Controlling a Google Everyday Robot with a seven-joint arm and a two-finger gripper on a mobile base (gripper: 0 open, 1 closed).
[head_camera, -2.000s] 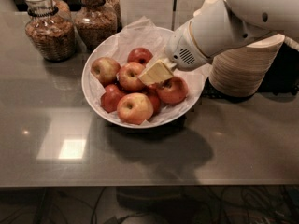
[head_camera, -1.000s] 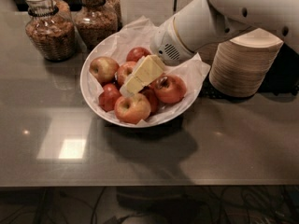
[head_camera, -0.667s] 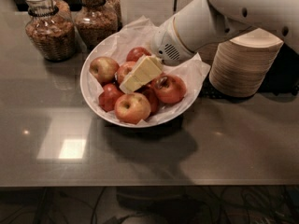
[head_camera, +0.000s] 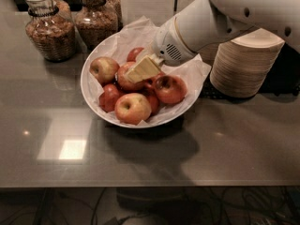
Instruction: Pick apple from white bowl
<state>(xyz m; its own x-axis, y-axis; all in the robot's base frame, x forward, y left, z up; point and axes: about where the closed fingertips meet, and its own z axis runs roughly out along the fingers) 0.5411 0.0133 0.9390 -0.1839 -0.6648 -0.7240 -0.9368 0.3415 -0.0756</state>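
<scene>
Since two seconds ago the gripper (head_camera: 143, 69) has slid leftward across the white bowl (head_camera: 89, 95), from beside the middle fruit to over it; in the last second it has barely shifted. It now lies slanted, its long axis running from the wrist at upper right down to lower left, and its tip covers the upper right part of the apple (head_camera: 124, 80). That apple sits in the middle of the bowl on the crumpled paper (head_camera: 140, 29), wedged between the paler apple (head_camera: 104, 68) to its left and a red apple (head_camera: 169, 88) to its right, with a yellow-blushed apple (head_camera: 132, 108) in front.

What matters to me is that the apple lies just below and to the lower left of the tip, along the slant of the tool, so I judge the coming move to be a short push along that line and not sideways. Whether the gripper is spread or already pressed onto the fruit I cannot tell. The neighbours are crowded close, so a slip could nudge them.
</scene>
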